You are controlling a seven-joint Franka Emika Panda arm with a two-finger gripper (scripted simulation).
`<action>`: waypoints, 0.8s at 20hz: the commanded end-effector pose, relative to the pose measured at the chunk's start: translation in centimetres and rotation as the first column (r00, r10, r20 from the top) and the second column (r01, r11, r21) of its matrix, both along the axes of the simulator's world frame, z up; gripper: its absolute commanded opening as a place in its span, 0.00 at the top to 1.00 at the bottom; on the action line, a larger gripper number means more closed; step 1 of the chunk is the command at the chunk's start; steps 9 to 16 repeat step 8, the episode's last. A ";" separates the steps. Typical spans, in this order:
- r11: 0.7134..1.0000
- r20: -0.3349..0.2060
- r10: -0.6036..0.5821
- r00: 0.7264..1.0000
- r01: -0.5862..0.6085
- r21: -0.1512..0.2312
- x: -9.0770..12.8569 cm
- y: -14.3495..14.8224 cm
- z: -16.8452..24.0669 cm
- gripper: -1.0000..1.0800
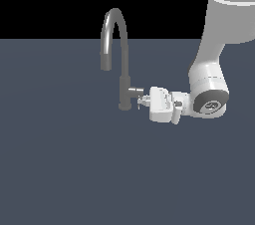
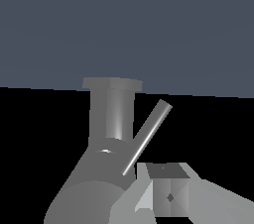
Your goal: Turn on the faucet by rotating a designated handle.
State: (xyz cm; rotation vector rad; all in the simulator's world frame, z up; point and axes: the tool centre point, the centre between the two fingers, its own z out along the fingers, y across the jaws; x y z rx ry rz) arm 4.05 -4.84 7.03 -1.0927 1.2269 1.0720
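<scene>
The faucet (image 1: 123, 77) is a tall dark grey tap with a high arched spout, standing upright on the flat grey-blue floor. A short stub (image 1: 135, 91) sticks out of its body toward the exterior view's right. My gripper (image 1: 143, 101) reaches in horizontally from that side, fingertips just below the stub's end. In the wrist view the faucet's body (image 2: 111, 116) is close, and the handle (image 2: 149, 136), a thin metal pin, slants across beside it. Its near end lies right against my fingertips (image 2: 167, 194). The gripper (image 2: 161, 196) looks shut, the pin beside the fingers rather than between them.
The grey-blue floor (image 1: 64, 159) stretches flat all round the faucet. My white arm (image 1: 209, 84) comes down from the upper part of the exterior view's right, its wrist bent toward the tap. Nothing else stands on the floor.
</scene>
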 end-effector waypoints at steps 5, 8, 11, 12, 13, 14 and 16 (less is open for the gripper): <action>0.999 -0.039 -0.030 0.999 0.030 -0.022 1.3 0.1 -3.9 1.00; 0.999 -0.045 -0.032 0.998 0.031 -0.023 1.5 0.1 -4.6 1.00; 0.999 -0.045 -0.032 0.998 0.031 -0.023 1.5 0.1 -4.6 1.00; 0.999 -0.045 -0.032 0.998 0.031 -0.023 1.5 0.1 -4.6 1.00; 0.999 -0.045 -0.032 0.998 0.031 -0.023 1.5 0.1 -4.6 1.00; 0.999 -0.045 -0.032 0.998 0.031 -0.023 1.5 0.1 -4.6 1.00; 0.999 -0.045 -0.032 0.998 0.031 -0.023 1.5 0.1 -4.6 1.00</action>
